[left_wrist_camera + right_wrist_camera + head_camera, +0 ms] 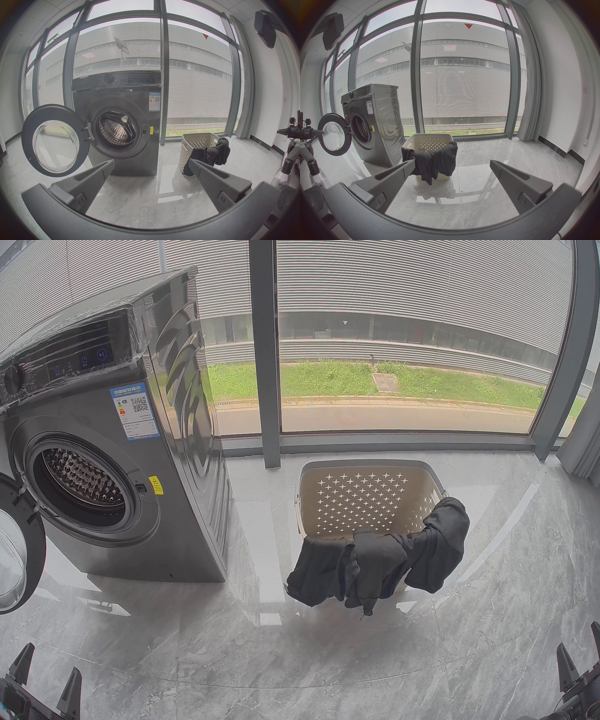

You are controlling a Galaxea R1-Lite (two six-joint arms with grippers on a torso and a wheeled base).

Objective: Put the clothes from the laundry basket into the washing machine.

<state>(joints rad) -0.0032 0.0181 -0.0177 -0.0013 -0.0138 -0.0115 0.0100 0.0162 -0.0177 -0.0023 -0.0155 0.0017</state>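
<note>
Left gripper [151, 162] and right gripper [452, 162] hang low, fingers spread wide, holding nothing. Dark clothes [375, 565] drape over the near rim of the laundry basket [369, 464] on the floor beside the washing machine [181, 427] — its door [15, 546] swung open, steel drum [81, 480] showing.

No print legible. Washing machine [125, 490] front has a blue-white label [134, 410] with a QR code, text too small. Yellow sticker [155, 485] below it. Control panel [81, 357] shows blue lit marks, probably icons. Red triangle [468, 26] on window [462, 78] glass.
</note>
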